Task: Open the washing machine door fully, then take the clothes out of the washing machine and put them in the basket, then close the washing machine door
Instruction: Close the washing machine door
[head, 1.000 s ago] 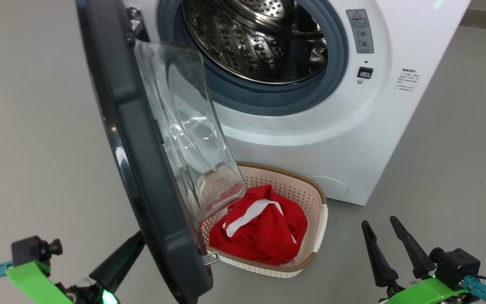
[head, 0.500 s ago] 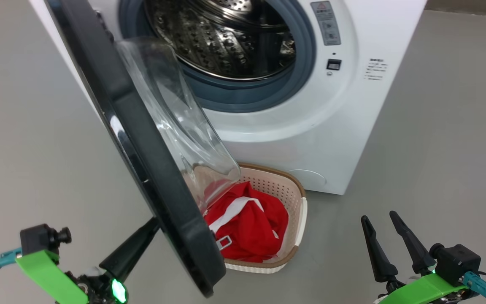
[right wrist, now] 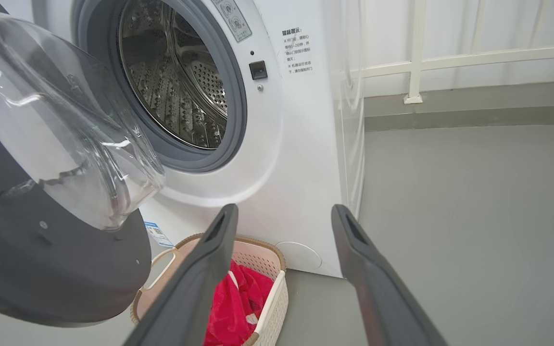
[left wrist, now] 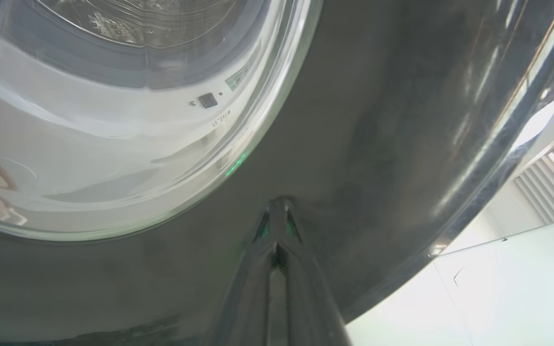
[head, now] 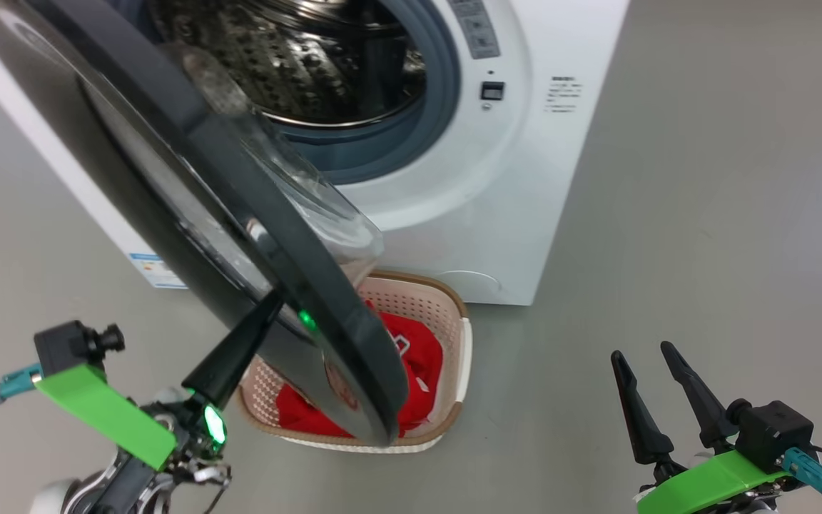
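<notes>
The washing machine door (head: 204,185) is seen partly open, swung out at a slant from the front of the washing machine (head: 496,200). The left gripper (head: 272,305) is found at the door's outer side, about halfway up near its free edge. Its two dark fingers are shut tight together, and nothing is held between them. The joined tip is pressed against the shiny black rim of the door. In the left wrist view the fingers are mirrored in that rim just where it is touched.

The glass bowl (right wrist: 65,134) in the middle of the door is turned toward the machine. The steel drum (head: 311,57) can be seen through the round hole, and no clothes can be made out in the part that shows.

The basket (head: 462,357) is set on the grey floor (head: 703,214), right in front of the machine. The red clothes (head: 422,357) are piled inside it. In the head view part of the basket is hidden behind the door's lower edge.

The right gripper (head: 641,351) is held well apart from the door and the basket, off to the right above bare floor. Its fingers are spread wide. Nothing is held or touched by them.
</notes>
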You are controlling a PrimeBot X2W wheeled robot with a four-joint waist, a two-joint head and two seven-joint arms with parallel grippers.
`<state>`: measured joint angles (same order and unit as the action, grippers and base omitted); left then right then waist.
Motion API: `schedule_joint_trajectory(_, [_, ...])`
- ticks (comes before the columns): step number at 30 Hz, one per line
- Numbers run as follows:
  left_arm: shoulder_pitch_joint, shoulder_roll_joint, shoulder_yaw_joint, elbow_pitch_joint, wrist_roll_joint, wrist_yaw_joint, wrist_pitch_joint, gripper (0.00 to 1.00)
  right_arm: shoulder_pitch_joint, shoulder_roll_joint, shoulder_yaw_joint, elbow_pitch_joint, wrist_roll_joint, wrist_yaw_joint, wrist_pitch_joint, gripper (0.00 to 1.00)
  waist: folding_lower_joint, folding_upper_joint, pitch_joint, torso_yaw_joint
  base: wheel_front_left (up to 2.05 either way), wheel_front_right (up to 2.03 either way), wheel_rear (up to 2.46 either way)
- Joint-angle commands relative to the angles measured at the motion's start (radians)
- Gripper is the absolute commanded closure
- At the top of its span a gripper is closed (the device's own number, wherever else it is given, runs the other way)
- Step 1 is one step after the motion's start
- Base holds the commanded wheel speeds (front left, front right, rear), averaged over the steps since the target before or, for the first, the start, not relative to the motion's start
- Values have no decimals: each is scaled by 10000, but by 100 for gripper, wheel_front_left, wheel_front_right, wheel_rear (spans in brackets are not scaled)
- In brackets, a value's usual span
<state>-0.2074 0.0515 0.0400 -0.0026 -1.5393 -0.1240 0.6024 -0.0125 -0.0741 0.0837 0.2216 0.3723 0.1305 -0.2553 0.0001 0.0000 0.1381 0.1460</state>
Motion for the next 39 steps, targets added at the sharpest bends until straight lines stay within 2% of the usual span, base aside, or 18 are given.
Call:
schedule_joint_trajectory(1, [-537, 78, 201, -194, 167, -67, -181, 100, -350, -93, 252, -271, -126, 2, -65, 0, -1, 0, 199, -379, 0, 0, 0])
schedule_joint_trajectory(7, [-1209, 144, -57, 114, 450, -67, -981, 100, -438, -88, 250, -296, -355, 2, -65, 0, -1, 0, 466, -908, 0, 0, 0])
schedule_joint_trajectory(15, [-2045, 575, -438, 727, 688, -67, -2192, 100, -520, -7, 228, -345, -513, 2, -65, 0, -1, 0, 741, -1689, 0, 0, 0])
schedule_joint_trajectory(25, [-3195, 1079, -819, 1698, 815, -67, -3495, 100, -605, 127, 204, -366, -458, 2, -65, 0, -1, 0, 1024, -2344, 0, 0, 0])
schedule_joint_trajectory(31, [-4052, 1423, -952, 2727, 997, -67, -4504, 100, -670, 190, 217, -377, -403, 2, -65, 0, -1, 0, 1149, -2714, 0, 0, 0])
schedule_joint_trajectory(39, [-4865, 1857, -1309, 3569, 990, -67, -5120, 100, -697, 228, 256, -382, -339, 2, -65, 0, -1, 0, 1205, -3181, 0, 0, 0])
